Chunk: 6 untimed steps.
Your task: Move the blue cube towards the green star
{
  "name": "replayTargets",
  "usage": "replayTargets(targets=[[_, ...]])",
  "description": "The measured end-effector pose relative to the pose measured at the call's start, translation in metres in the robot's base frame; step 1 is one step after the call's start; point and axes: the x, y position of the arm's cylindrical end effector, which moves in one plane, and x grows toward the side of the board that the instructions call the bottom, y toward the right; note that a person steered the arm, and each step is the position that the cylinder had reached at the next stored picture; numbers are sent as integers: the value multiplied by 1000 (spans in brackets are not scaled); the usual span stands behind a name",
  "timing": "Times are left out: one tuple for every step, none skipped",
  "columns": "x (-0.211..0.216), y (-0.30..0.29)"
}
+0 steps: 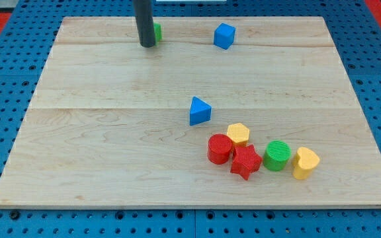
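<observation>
The blue cube [224,36] sits near the view's top, right of centre. The green star [157,31] lies at the top left of centre and is mostly hidden behind my rod; only a green sliver shows at the rod's right side. My tip [148,45] rests on the board right at the green star, about a hand's width to the left of the blue cube and apart from it.
A blue triangle [199,111] lies near the board's middle. At the lower right a cluster holds a red cylinder [219,149], a yellow hexagon [238,134], a red star [245,162], a green cylinder [277,155] and a yellow heart-like block [305,162]. The wooden board [98,132] lies on a blue pegboard.
</observation>
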Motion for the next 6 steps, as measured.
replayTargets(targets=[[-1,37],[0,70],[5,116],[13,152],[20,161],[18,169]])
